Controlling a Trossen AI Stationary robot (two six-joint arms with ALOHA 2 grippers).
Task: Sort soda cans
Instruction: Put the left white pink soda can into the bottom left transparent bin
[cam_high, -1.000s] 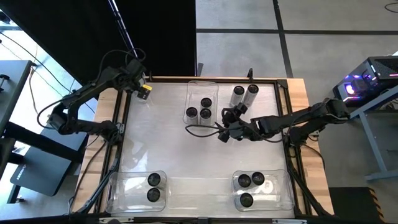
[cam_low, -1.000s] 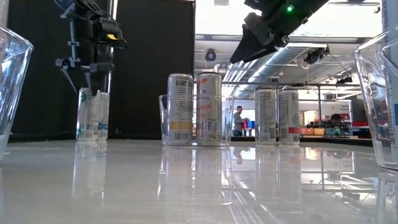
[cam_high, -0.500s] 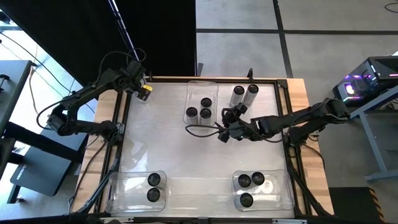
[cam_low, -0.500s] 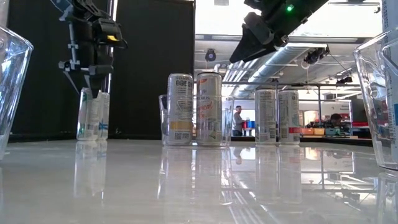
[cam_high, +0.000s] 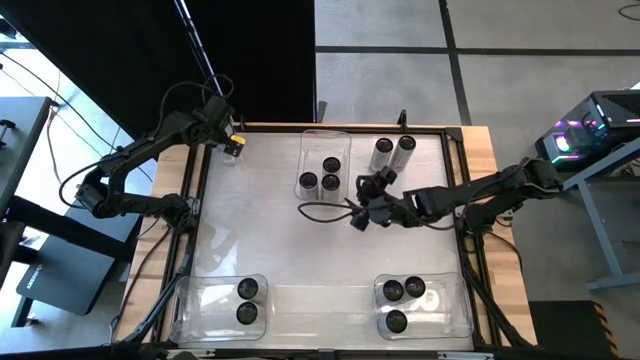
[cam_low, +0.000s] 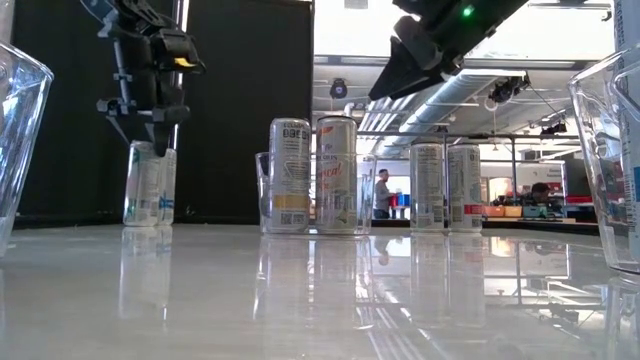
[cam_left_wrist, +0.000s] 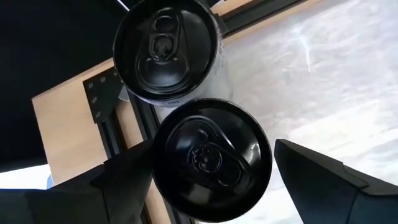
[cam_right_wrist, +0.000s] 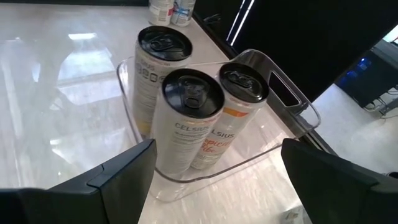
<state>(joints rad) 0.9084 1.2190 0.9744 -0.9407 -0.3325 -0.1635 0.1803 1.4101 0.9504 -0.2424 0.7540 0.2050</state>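
Left gripper (cam_high: 233, 143): over the table's (cam_high: 270, 255) far left corner, jaws wide open, nothing held. Directly below the jaws, centred between both fingers (cam_left_wrist: 329, 186): near corner can (cam_left_wrist: 212, 158), dark top up. Just beyond it, touching or nearly so: far corner can (cam_left_wrist: 166, 46). Same pair seen level, upright, under the gripper tips: (cam_low: 148, 185).

Right gripper (cam_high: 357, 213): above mid-table, jaws wide open, nothing held. Ahead of the jaws, between the two fingers (cam_right_wrist: 115, 177): far bin (cam_high: 324, 143), clear, with three cans (cam_right_wrist: 186, 118) upright and touching. Beside that gripper's arm, toward the far edge: two loose cans (cam_high: 393, 152) on the bare table, close together, outside any bin.

Well behind both jaws, at the near edge: left bin (cam_high: 205, 310) with two cans (cam_high: 247, 300); right bin (cam_high: 455, 310) with three cans (cam_high: 402, 298).

Level view: right gripper (cam_low: 395, 75) high above the can tops; far-bin cans (cam_low: 315, 175) and loose cans (cam_low: 445, 187) upright.
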